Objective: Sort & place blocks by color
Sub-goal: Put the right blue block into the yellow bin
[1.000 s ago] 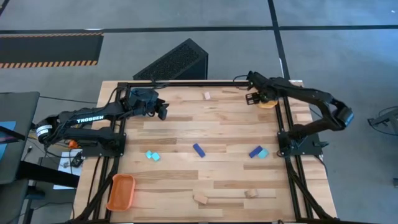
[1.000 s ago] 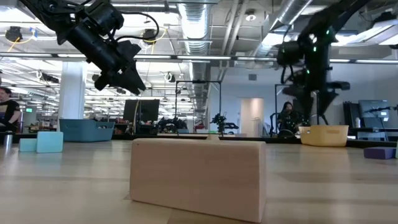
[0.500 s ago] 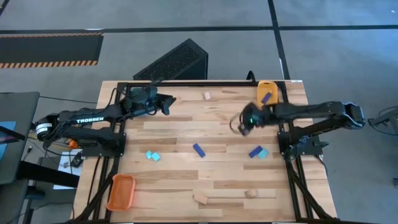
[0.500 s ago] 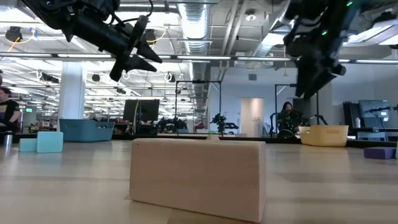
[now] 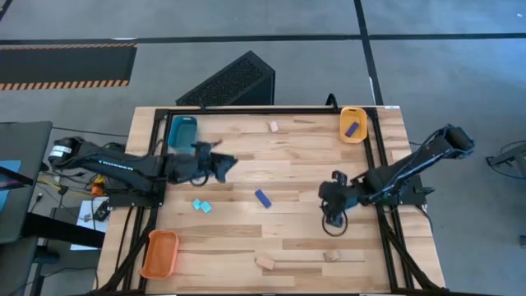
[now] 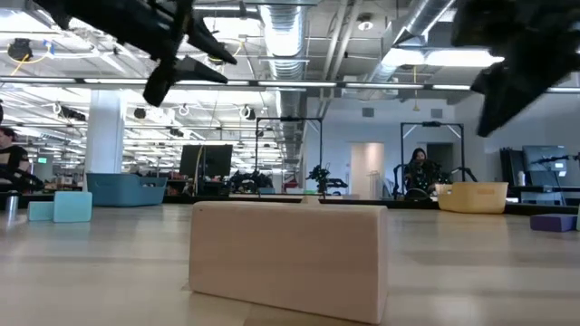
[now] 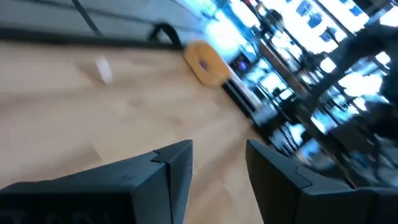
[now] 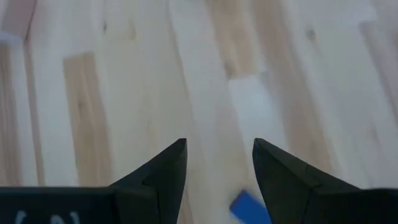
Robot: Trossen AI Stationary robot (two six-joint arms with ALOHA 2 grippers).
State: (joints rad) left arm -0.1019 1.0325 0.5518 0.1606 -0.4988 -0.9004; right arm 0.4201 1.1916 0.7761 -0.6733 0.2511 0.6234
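Right end effector (image 8: 217,165) open above blue block (image 8: 250,206).

A grey concrete floor (image 5: 460,74) with a hazard-striped strip (image 5: 66,66) surrounds the wooden tabletop (image 5: 288,164). Beyond its far edge lies an open hall with exposed ceiling ducts (image 6: 290,27), strip lights and a white pillar (image 6: 104,136).

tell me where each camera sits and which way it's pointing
High view: above the table, looking straight down; both arms show, left claw and right claw over the table.
Low view: at table-top height, looking level past a tan block into the room; both arms enter from above.
Left wrist view: on the left arm, facing across the table; its own open fingers show.
Right wrist view: on the right arm, facing down at the tabletop; own open fingers.
Shared: the yellow-orange tray appears in high, low and left wrist views.
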